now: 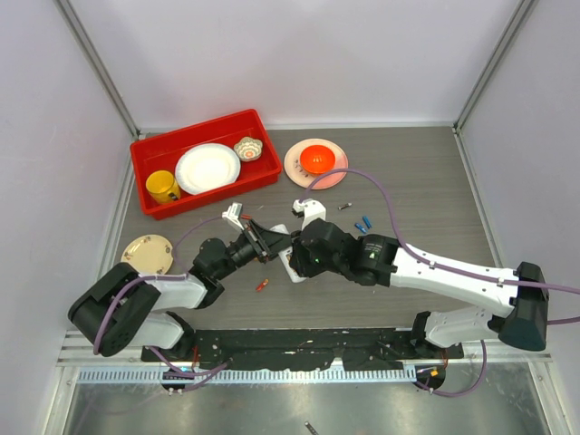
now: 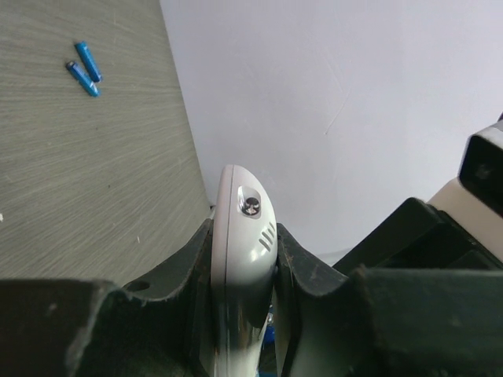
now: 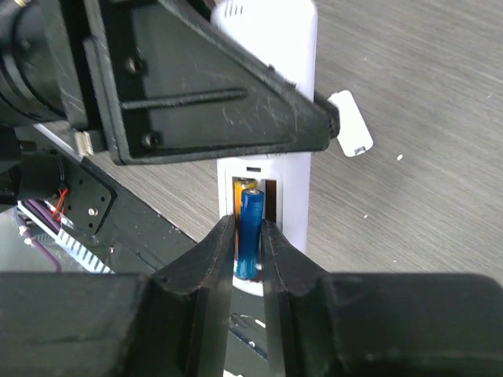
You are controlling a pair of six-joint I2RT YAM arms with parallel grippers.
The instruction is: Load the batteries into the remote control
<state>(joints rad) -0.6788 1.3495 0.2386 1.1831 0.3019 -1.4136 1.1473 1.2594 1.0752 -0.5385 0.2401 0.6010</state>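
My left gripper (image 2: 244, 236) is shut on the white remote control (image 2: 245, 220), gripping it edge-on near one rounded end. In the right wrist view the remote (image 3: 297, 118) shows its open recess, with a yellow-orange battery (image 3: 240, 188) lying in the left slot. My right gripper (image 3: 250, 232) is shut on a blue battery (image 3: 251, 224) and holds it upright in the recess beside the yellow-orange one. From above, both grippers meet over the remote (image 1: 290, 265) at the table's middle. Two blue batteries (image 2: 85, 67) lie loose, also seen from above (image 1: 365, 222). An orange-red battery (image 1: 262, 285) lies in front.
A small loose white rounded-rectangle piece (image 3: 350, 124) lies right of the remote. A red bin (image 1: 149, 149) at the back left holds a white plate, a yellow cup and a small bowl. A pink plate (image 1: 294, 163) carries an orange object. A yellowish saucer (image 1: 148, 251) lies at left.
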